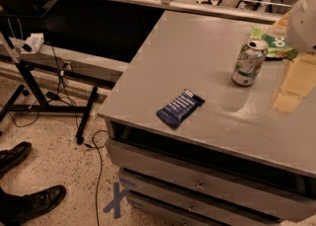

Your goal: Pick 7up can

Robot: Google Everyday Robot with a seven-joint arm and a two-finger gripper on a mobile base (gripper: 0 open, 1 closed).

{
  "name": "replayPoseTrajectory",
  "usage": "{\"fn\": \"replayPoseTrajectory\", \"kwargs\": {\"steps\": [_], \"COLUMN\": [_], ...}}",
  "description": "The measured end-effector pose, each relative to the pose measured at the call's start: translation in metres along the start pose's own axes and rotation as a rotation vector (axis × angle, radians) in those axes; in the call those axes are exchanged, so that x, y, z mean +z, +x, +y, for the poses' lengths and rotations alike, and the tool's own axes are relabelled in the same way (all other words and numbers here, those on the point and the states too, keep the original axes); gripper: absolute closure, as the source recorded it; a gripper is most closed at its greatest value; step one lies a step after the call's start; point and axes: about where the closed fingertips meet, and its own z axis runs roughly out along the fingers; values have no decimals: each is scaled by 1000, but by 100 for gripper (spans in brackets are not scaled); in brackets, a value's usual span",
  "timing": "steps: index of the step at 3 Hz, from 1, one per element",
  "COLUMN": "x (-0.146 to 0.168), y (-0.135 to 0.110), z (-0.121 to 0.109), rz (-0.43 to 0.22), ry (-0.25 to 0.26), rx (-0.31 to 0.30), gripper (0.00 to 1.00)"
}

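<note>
The 7up can (249, 63) stands upright on the grey counter top (187, 52), toward its far right. It is white-silver with green markings and a silver top. My gripper (285, 100) comes in from the right edge of the view, pale and beige, hanging well above the counter to the right of the can. There is a gap between it and the can, and it holds nothing that I can see.
A flat green snack bag (274, 42) lies just behind the can. A blue snack bar (180, 107) lies near the counter's front edge. Drawers (197, 185) are below. On the floor to the left are a black stand (49, 102), cables and black shoes (29, 201).
</note>
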Motion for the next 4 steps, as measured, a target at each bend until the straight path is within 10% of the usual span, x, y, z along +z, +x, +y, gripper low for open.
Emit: {"fn": "replayPoseTrajectory", "kwargs": {"steps": [2,4], "x": [6,47], "y": [10,54], "z": [-7,-68], "rz": [-6,-93], "ry": [5,88], "rx": [35,171], "gripper": [0,0]}}
